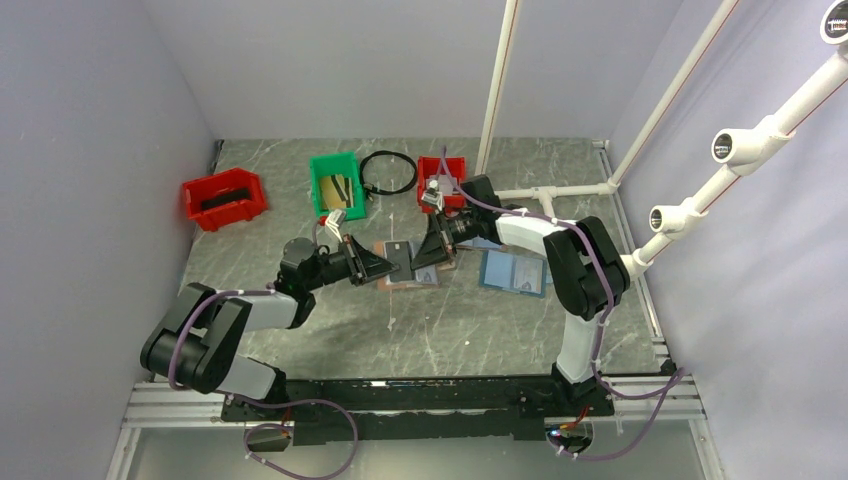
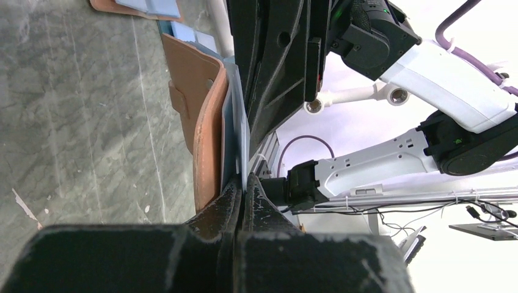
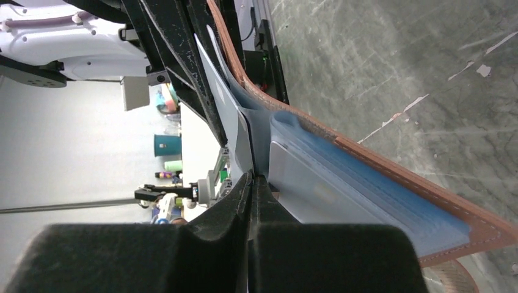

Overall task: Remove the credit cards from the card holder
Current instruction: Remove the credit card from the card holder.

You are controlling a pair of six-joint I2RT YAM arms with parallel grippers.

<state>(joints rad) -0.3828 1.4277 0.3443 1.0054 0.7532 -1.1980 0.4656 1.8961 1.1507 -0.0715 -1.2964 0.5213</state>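
The card holder (image 1: pixel 412 268) is held up between my grippers over mid-table, its reddish-brown cover (image 2: pixel 207 122) raised on edge and its pale blue pages (image 3: pixel 348 189) fanned open. My left gripper (image 1: pixel 386 268) is shut on the edge of a thin pale blue inner page (image 2: pixel 243 140). My right gripper (image 1: pixel 432 254) faces it from the other side and is shut on a thin grey sheet (image 3: pixel 226 104), apparently a credit card (image 1: pixel 400 252) standing out of the pages. In the wrist views the left jaws (image 2: pixel 244 181) and the right jaws (image 3: pixel 251 176) are pressed together, and each shows the other gripper's black fingers close behind the sheet.
A second open holder with a blue cover (image 1: pixel 513 272) lies right of my right gripper. At the back stand a red bin (image 1: pixel 224 197), a green bin (image 1: pixel 337 184), a black cable ring (image 1: pixel 388 172) and another red bin (image 1: pixel 444 178). A white pipe frame (image 1: pixel 560 188) stands back right.
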